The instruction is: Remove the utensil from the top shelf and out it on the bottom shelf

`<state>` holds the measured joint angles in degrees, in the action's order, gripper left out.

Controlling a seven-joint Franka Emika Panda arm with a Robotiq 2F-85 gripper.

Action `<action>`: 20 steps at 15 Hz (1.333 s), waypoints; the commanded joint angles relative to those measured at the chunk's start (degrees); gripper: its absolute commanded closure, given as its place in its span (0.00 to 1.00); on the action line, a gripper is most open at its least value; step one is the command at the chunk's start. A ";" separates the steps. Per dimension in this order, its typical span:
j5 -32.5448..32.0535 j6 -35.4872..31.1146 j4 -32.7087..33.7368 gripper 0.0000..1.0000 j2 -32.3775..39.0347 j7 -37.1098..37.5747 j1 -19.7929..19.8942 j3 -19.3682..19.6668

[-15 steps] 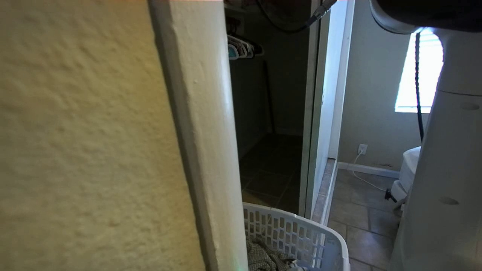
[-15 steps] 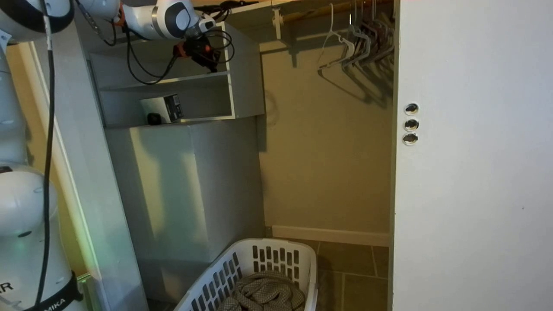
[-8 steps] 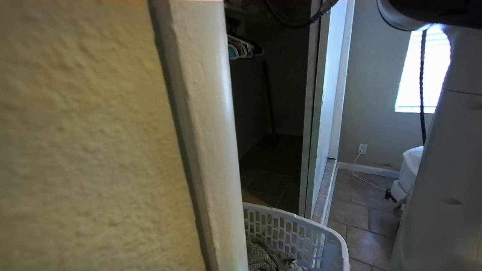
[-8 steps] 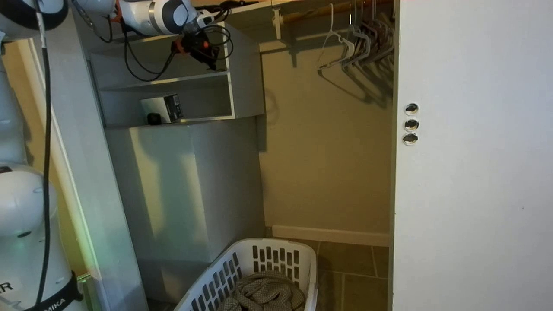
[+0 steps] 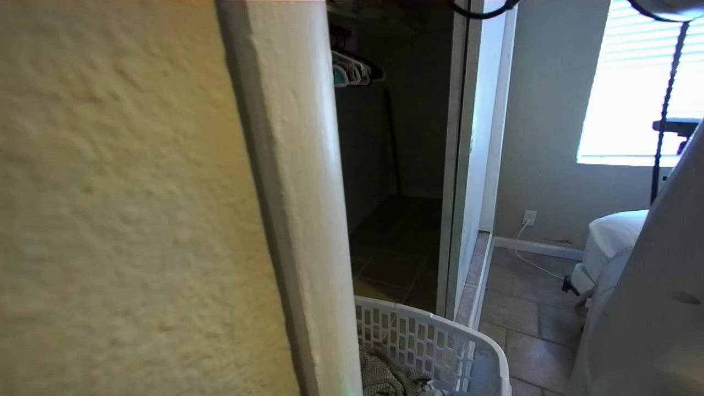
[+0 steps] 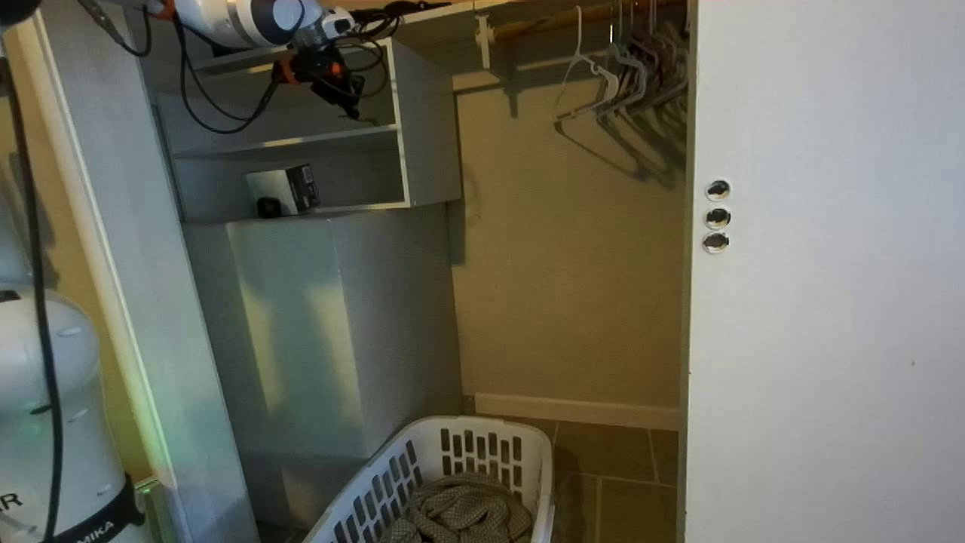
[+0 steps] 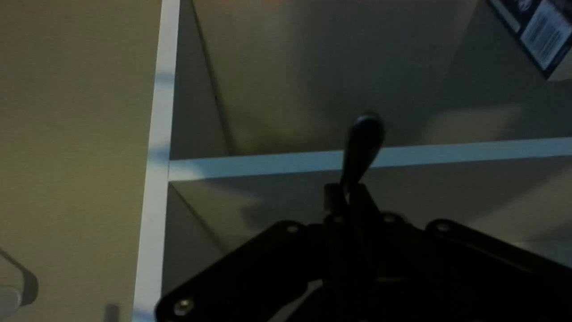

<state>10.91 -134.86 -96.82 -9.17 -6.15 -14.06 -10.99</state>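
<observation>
The utensil is dark with a rounded, spoon-like end and points away from my gripper in the wrist view. The fingers are shut on its narrow part; the rest is hidden between them. In an exterior view my gripper is in front of the upper compartment, a little above the middle shelf board. The utensil is barely discernible there. The wrist view stands upside down, so the bottom shelf compartment appears above the board's edge. The bottom shelf's edge also shows in an exterior view.
A box and a small dark object are on the bottom shelf; the box also shows in the wrist view. The cabinet's side panel stands beside hangers. A laundry basket is below. Cables hang from the arm.
In an exterior view the arm and gripper have moved left and slightly up, away from the side panel. The shelf contents have not moved.
</observation>
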 commanded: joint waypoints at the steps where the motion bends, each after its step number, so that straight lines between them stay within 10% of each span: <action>1: 3.60 1.43 -9.65 0.98 -8.93 -0.70 -0.22 0.83; 20: 5.03 1.57 -24.95 0.98 -19.73 -0.03 -2.24 3.37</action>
<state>14.08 -132.00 -120.81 -29.80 -6.01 -15.41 -8.23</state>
